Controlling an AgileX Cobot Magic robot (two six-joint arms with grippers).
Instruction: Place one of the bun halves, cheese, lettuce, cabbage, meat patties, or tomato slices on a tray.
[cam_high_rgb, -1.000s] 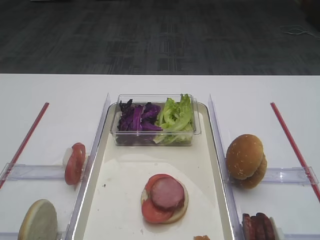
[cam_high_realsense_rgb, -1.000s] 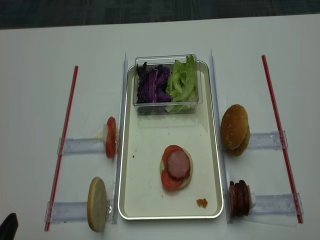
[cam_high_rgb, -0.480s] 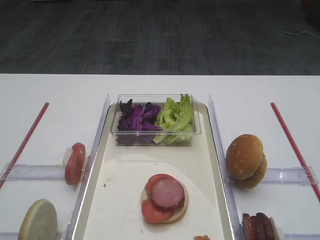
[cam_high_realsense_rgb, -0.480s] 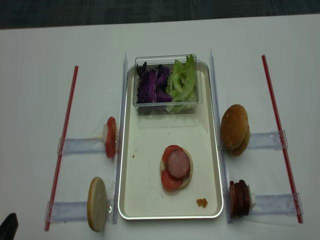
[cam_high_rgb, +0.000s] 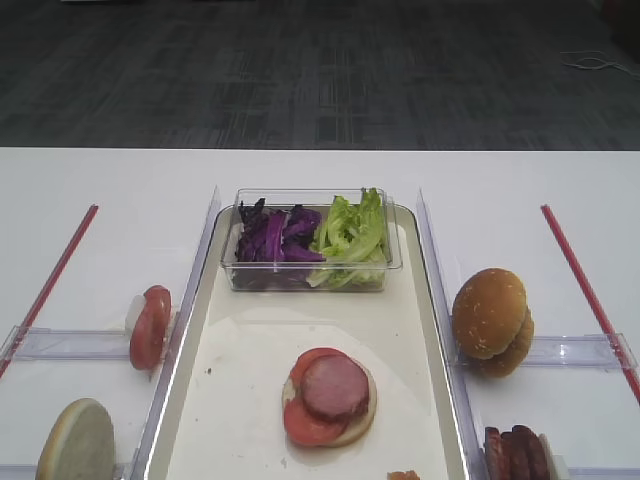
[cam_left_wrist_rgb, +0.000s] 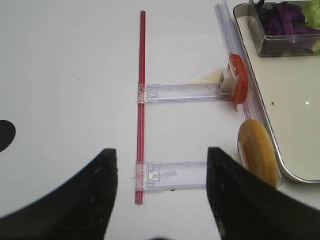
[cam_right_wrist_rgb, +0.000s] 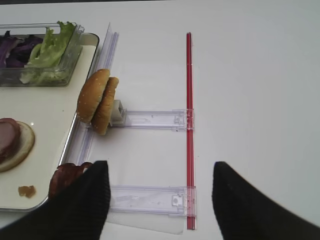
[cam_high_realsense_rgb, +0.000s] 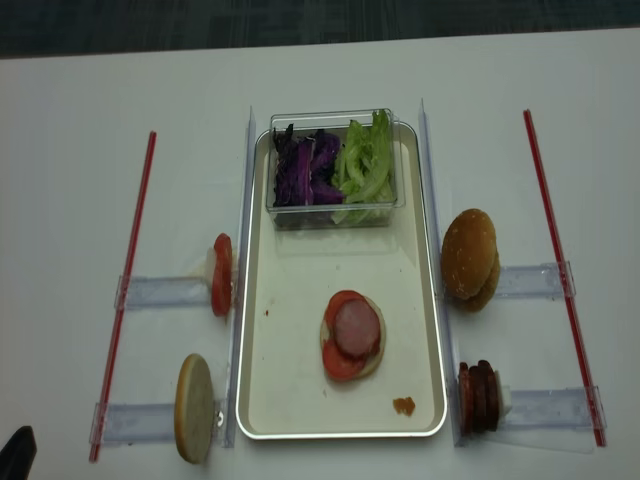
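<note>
tray: long cream-white rectangular tray (cam_high_realsense_rgb: 300, 400) with shiny raised rim, mid white desk (cam_high_realsense_rgb: 70, 150)
on tray: pale bun half (cam_high_realsense_rgb: 372, 352) lying flat, red tomato slices (cam_high_realsense_rgb: 340, 362) and pink round meat patty (cam_high_realsense_rgb: 356, 328) stacked on it
tub: clear plastic tub (cam_high_realsense_rgb: 330, 210) at tray's far end, purple shredded cabbage (cam_high_realsense_rgb: 305, 168) left, green frilly lettuce (cam_high_realsense_rgb: 365, 160) right
right racks: two golden bun halves (cam_high_realsense_rgb: 468, 252) on edge, dark patties (cam_high_realsense_rgb: 478, 396) nearer
left racks: tomato slice (cam_high_realsense_rgb: 221, 274), pale bun half (cam_high_realsense_rgb: 194, 406)
right fingers (cam_right_wrist_rgb: 157, 200): wide apart, holding nothing, above desk
left fingers (cam_left_wrist_rgb: 160, 200): wide apart, holding nothing
</note>
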